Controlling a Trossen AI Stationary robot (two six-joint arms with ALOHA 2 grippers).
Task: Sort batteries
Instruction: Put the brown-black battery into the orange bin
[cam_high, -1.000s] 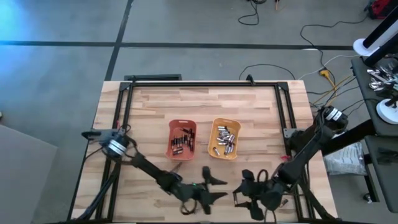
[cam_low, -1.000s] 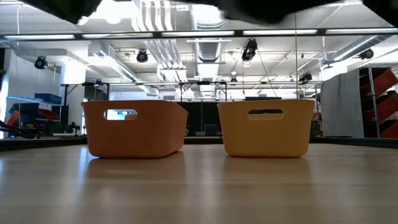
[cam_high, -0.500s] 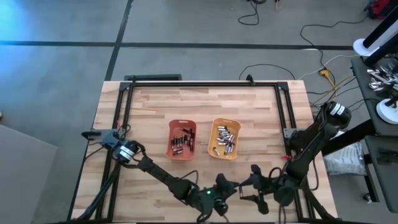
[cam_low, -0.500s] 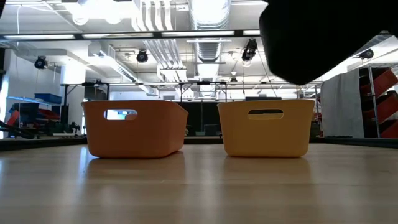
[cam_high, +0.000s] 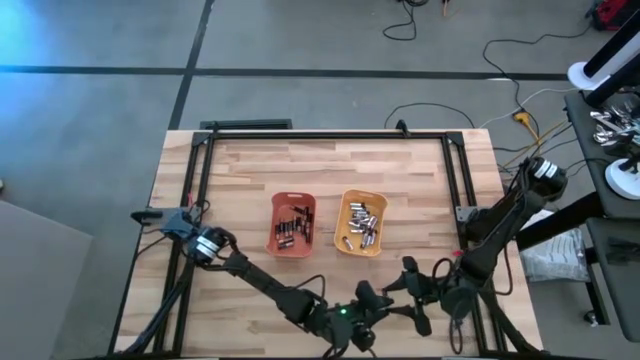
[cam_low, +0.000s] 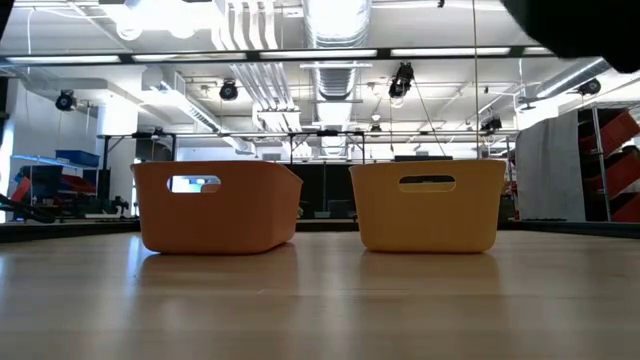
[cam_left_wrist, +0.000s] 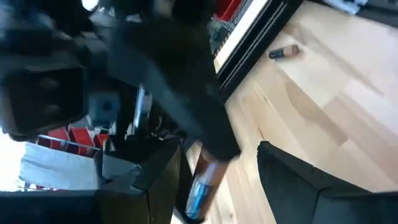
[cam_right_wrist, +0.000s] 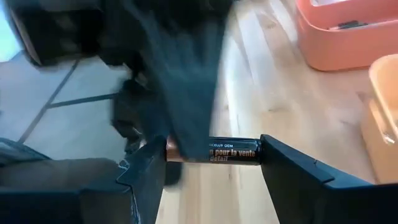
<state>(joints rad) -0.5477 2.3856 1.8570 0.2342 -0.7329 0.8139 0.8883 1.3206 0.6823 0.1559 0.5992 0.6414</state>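
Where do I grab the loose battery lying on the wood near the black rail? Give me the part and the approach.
Grip the loose battery at mid-body, across its round sides, coming straight down. It lies flat on the table, so its curved flanks offer opposing faces. Stay clear of the black rail beside it, which it does not touch.

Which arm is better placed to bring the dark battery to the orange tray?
Probably the right: the right gripper grips the dark battery between its fingers, and the orange tray lies ahead of it.
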